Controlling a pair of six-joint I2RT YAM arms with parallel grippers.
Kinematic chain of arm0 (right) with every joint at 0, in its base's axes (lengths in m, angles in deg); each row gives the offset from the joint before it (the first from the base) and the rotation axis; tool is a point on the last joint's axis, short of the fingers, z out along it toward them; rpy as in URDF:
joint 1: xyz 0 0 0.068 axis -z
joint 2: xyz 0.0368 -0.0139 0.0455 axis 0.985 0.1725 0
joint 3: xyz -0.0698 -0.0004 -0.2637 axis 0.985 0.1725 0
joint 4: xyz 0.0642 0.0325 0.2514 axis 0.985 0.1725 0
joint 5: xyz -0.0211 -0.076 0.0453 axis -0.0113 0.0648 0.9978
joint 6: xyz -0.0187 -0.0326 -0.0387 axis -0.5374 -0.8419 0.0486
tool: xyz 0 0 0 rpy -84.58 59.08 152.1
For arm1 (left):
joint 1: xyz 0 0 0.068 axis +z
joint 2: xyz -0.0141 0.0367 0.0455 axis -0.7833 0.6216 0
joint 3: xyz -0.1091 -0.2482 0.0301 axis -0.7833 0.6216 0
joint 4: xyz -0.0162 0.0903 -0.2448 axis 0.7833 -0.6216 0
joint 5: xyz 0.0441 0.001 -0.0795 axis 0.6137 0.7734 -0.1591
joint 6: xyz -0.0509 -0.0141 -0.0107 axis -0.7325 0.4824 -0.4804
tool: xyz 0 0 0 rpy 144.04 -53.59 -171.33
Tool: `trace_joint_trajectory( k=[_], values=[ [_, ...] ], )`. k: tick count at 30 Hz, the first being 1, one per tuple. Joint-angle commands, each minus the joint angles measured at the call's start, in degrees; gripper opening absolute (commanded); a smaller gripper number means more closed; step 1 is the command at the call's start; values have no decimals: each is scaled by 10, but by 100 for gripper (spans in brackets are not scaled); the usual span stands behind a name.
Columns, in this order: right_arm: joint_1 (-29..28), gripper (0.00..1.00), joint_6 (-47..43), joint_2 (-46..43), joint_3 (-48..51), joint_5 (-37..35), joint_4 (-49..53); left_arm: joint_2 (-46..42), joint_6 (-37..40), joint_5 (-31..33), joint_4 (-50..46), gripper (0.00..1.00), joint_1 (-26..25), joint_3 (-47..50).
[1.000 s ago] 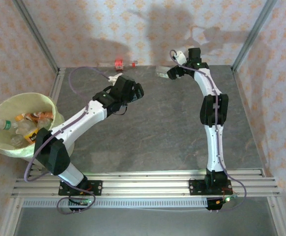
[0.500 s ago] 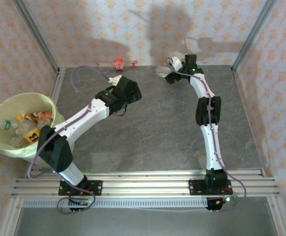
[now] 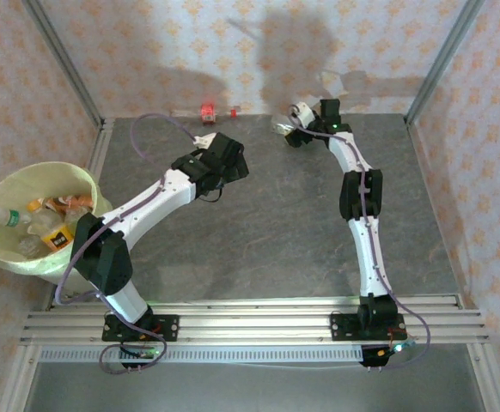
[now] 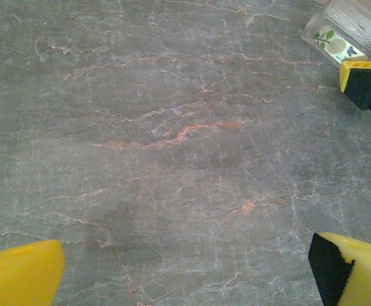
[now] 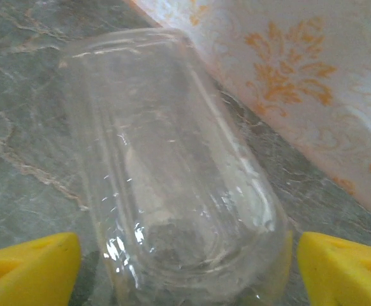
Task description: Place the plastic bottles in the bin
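Floral-papered walls (image 3: 147,51) enclose a grey marbled table (image 3: 276,223). The pale yellow-green bin (image 3: 35,176) sits at its left edge, holding several labelled bottles (image 3: 48,225). Far right of the bin, a clear bottle (image 5: 173,166) lies between the right gripper's (image 5: 189,255) parted fingers, untouched. The left gripper (image 4: 185,261) gapes wide, empty.

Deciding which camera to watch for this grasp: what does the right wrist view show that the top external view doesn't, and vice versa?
Right wrist: the clear bottle up close, lying between the right end effector's yellow fingertips, with a gap beside the fingertip at image left.
Top external: the bin holding several bottles, a red-labelled bottle by the back wall, and the left arm.
Shared: that clear bottle, the right end effector around it, the grey table and the patterned wall.
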Motion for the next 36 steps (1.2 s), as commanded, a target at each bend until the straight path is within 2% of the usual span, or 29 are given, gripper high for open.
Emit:
trace_joint_trajectory(
  k=[1,7,11,14,21,23,28,32,36],
  values=[
    [-9,80,-11,-11,-14,39,25,0,6,13,-12,100,6,-10],
    [-13,62,-28,-63,38,36,43,0,6,2,-3,100,6,2],
    [-14,55,-43,-120,130,28,30,-3,9,-3,4,100,6,5],
    [-15,51,-28,-183,233,20,-27,-5,9,-11,10,100,6,6],
    [-17,44,87,-380,551,4,-307,-36,1,-53,85,100,6,49],
    [-17,41,124,-427,613,2,-347,-51,0,-71,117,100,6,66],
    [-26,37,196,-545,739,30,-393,-84,6,-149,209,100,7,101],
    [-58,36,234,-623,814,-21,-383,-106,0,-208,295,100,7,131],
    [-90,37,333,-667,859,-41,-372,-117,-9,-227,348,100,7,150]
  ],
)
